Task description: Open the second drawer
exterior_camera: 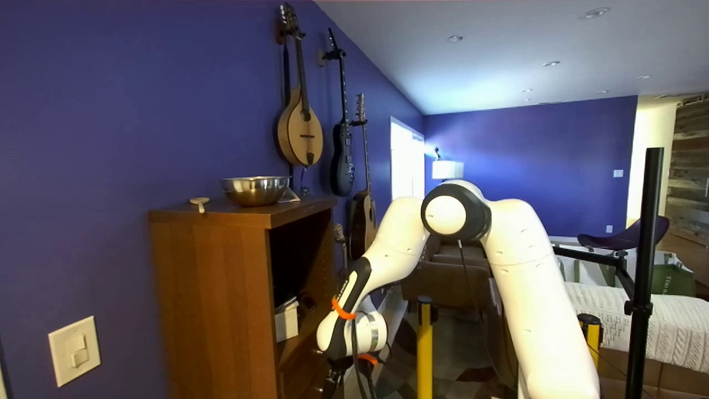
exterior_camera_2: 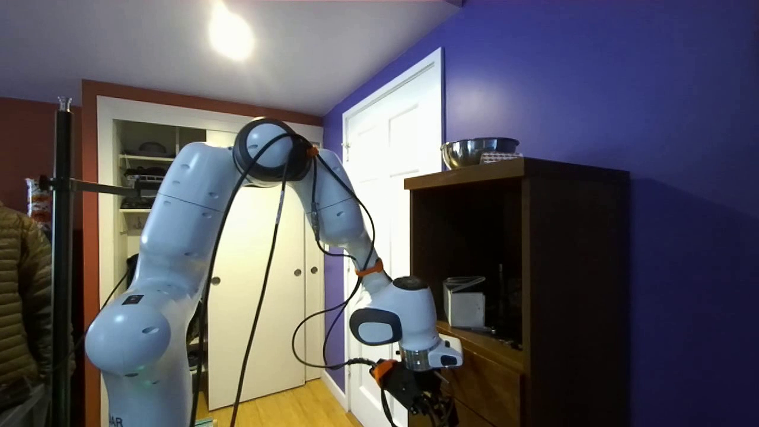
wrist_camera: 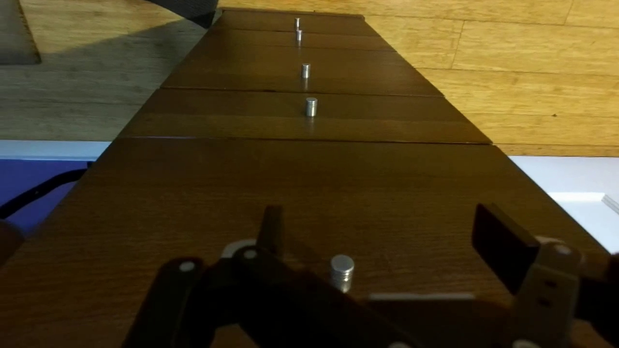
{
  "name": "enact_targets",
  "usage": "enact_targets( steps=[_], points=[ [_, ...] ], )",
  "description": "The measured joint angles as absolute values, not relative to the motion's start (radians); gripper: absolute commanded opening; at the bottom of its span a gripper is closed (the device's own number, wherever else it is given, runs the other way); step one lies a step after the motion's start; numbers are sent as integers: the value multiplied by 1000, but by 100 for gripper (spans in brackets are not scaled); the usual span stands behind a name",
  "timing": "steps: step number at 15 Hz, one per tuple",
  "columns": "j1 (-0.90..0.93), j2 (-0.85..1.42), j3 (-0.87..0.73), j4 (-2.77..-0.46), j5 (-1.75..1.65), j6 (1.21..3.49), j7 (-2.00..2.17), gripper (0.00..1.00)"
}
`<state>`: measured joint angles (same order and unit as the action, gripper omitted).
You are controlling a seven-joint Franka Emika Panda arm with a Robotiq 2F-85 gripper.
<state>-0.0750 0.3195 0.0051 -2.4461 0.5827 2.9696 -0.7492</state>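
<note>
The brown wooden cabinet has drawers in its lower part, and a drawer front shows in an exterior view. In the wrist view, several drawer fronts run away from me with small silver knobs. The nearest drawer front has a silver knob that lies between my gripper's fingers, closer to the left finger in the picture. My gripper is open and holds nothing. In both exterior views the gripper is low in front of the drawers, partly cut off by the frame. All visible drawer fronts look shut.
A metal bowl stands on the cabinet top, with a small light-coloured object beside it. The open shelf holds a white box. A yellow post stands near the arm. A white door is beside the cabinet.
</note>
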Motion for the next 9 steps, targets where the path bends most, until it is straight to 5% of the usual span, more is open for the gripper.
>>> enact_targets(
  steps=[5,7,9],
  points=[
    [-88,347,13,-2419,584,3001,-749,89],
    [-92,359,18,-2410,584,3015,-749,64],
    [-94,365,22,-2405,585,3028,-747,56]
  ],
)
